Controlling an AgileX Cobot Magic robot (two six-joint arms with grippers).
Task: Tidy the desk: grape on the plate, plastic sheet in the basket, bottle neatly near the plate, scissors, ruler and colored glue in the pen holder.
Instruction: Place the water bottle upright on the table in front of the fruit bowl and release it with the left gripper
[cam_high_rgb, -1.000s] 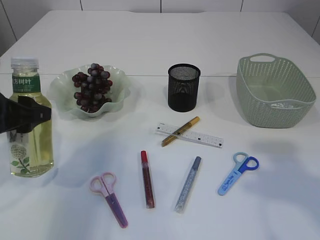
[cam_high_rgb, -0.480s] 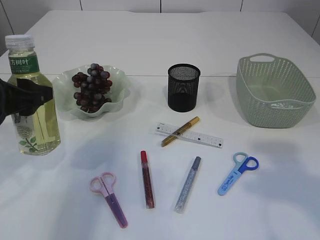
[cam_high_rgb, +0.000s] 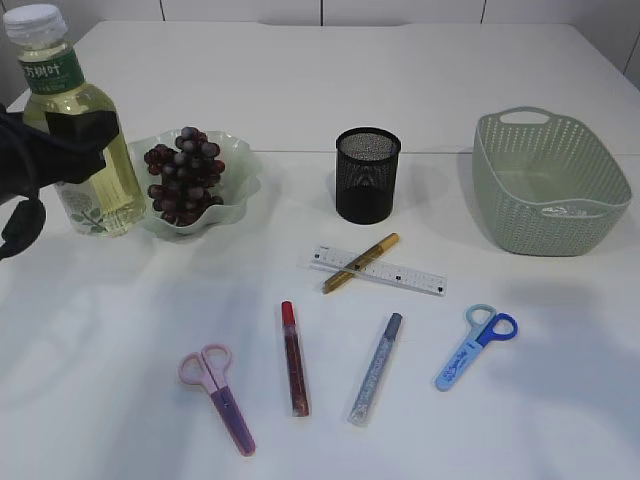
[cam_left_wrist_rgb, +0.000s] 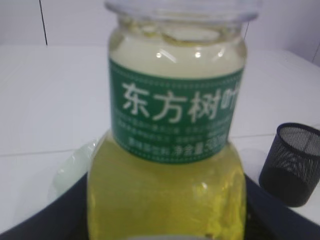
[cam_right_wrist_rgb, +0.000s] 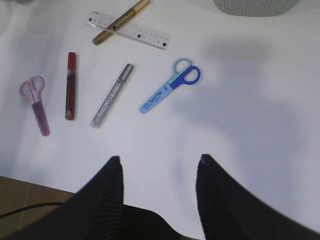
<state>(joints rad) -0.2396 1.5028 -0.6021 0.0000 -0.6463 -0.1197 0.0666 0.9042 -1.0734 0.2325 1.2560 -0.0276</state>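
My left gripper (cam_high_rgb: 70, 150) is shut on the bottle (cam_high_rgb: 85, 130) of yellow liquid, which is held slightly tilted in the air just left of the plate (cam_high_rgb: 238, 195). In the left wrist view the bottle (cam_left_wrist_rgb: 175, 150) fills the frame between the jaws. The grape (cam_high_rgb: 185, 175) lies on the plate. The ruler (cam_high_rgb: 400, 273), gold glue (cam_high_rgb: 360, 262), red glue (cam_high_rgb: 294, 360), silver glue (cam_high_rgb: 376, 368), pink scissors (cam_high_rgb: 218, 395) and blue scissors (cam_high_rgb: 477, 345) lie on the table. My right gripper (cam_right_wrist_rgb: 159, 165) hangs open and empty above the table's front edge.
The black mesh pen holder (cam_high_rgb: 367, 175) stands upright between plate and basket, and also shows at the right of the left wrist view as the pen holder (cam_left_wrist_rgb: 295, 165). The right wrist view shows blue scissors (cam_right_wrist_rgb: 170, 85) and silver glue (cam_right_wrist_rgb: 112, 95) ahead of the fingers.
The left gripper has carried the bottle away from the front left, up and rightward to the plate's left side. Nothing else has moved.
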